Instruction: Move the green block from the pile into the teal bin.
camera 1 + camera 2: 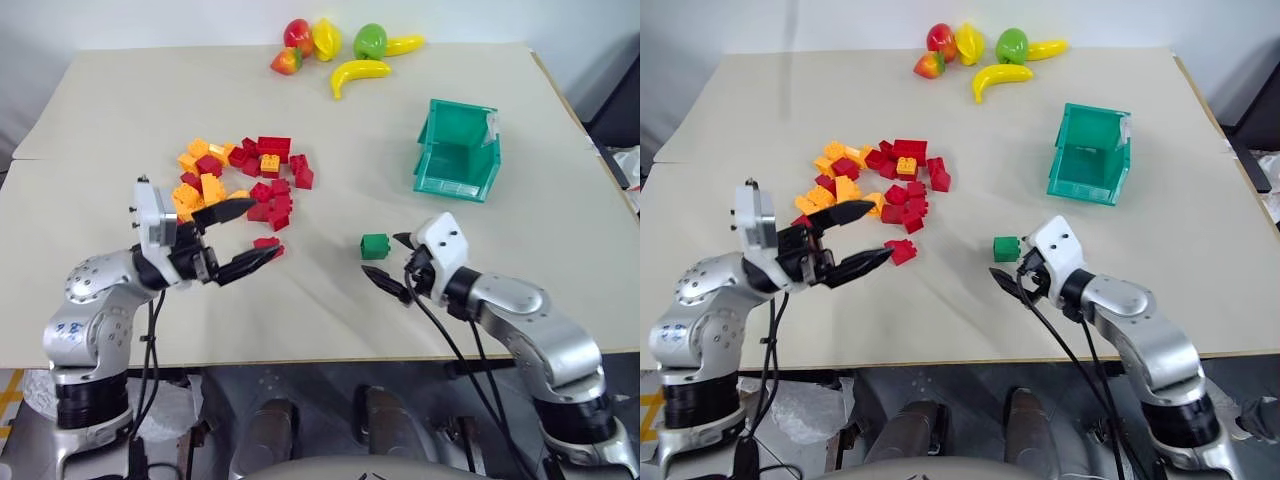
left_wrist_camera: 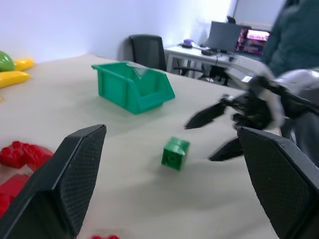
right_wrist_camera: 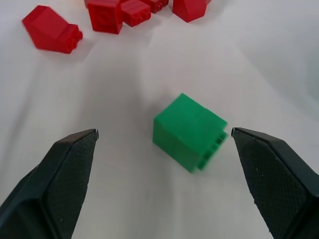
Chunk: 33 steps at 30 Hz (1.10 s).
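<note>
Beside the green block, right gripper open wide, empty; off-center closing could nudge block away. Left gripper open.

Head pair looks down; wrist views share green block.

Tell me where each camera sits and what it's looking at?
Head eyes: look down over the table, both arms, pile, bin.
Left wrist: looks across its open jaws at the green block, bin and right gripper.
Right wrist: looks down between open jaws at the block.
Shared: the green block.
</note>
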### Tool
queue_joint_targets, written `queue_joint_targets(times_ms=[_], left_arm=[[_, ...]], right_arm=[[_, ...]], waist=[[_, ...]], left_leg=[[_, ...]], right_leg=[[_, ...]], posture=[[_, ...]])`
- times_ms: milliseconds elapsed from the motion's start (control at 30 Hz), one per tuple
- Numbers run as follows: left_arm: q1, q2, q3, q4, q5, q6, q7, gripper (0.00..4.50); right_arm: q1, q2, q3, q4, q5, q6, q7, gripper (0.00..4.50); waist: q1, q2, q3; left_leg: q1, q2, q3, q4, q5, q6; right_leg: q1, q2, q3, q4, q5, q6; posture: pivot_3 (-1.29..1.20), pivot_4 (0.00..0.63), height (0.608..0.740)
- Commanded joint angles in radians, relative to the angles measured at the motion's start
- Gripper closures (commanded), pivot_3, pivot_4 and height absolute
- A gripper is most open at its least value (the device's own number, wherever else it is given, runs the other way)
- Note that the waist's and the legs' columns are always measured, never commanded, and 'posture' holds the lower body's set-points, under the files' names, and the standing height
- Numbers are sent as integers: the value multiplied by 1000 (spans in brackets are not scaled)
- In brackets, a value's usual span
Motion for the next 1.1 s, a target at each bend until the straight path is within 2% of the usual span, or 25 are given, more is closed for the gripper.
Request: queue_joint_targets(times_ms=[33,200,333,433,567,600,733,867,1100], left_arm=[[83,38,54,-80,-46,-48,-18,18],[140,62,69,-120,-82,-56,5,18],[154,74,62,-124,-80,-75,18,18],[156,80,57,-115,-70,-94,19,0],[137,81,50,-86,-53,-144,26,0],[124,81,44,-78,-49,-159,26,0],[82,94,4,-56,-19,-208,21,0],[-18,107,-54,-34,26,-202,73,0],[-147,79,-145,16,69,-175,152,0]], right_arm=[[-60,59,42,126,-75,-66,-47,0],[-144,135,69,268,-142,-109,-82,0],[-169,165,81,304,-160,-124,-70,0],[-168,163,74,265,-151,-81,-59,543],[-157,141,48,181,-119,-33,-26,1875],[-157,131,37,163,-113,-26,-20,1951],[-183,99,-5,108,-92,-5,-3,1948],[-295,51,-77,158,-96,-30,4,1948],[-561,16,-90,557,-184,-218,11,1948]], waist=[[-12,0,0],[-13,0,0],[-13,0,0],[-14,0,0],[-14,0,0],[-14,0,0],[-13,0,0],[-13,0,0],[-22,0,0]], left_leg=[[1,0,1,-1,0,0],[5,2,4,-4,0,0],[5,2,5,-5,0,0],[6,2,6,-5,0,0],[6,2,6,-5,0,0],[6,2,6,-5,0,0],[6,2,6,-5,0,0],[6,2,8,-5,0,1],[7,3,10,-7,0,1]], right_leg=[[1,0,1,0,0,0],[1,1,4,0,0,-1],[1,1,5,0,0,-1],[1,1,5,0,0,-1],[1,2,5,0,0,-1],[1,2,5,0,0,-1],[1,2,6,0,0,-1],[0,2,6,0,0,-1],[0,2,7,1,0,-1]], posture=[[0,150,740],[0,150,740],[0,150,740],[0,150,740],[0,150,740],[0,150,740],[0,150,740],[0,150,740],[0,150,740]])
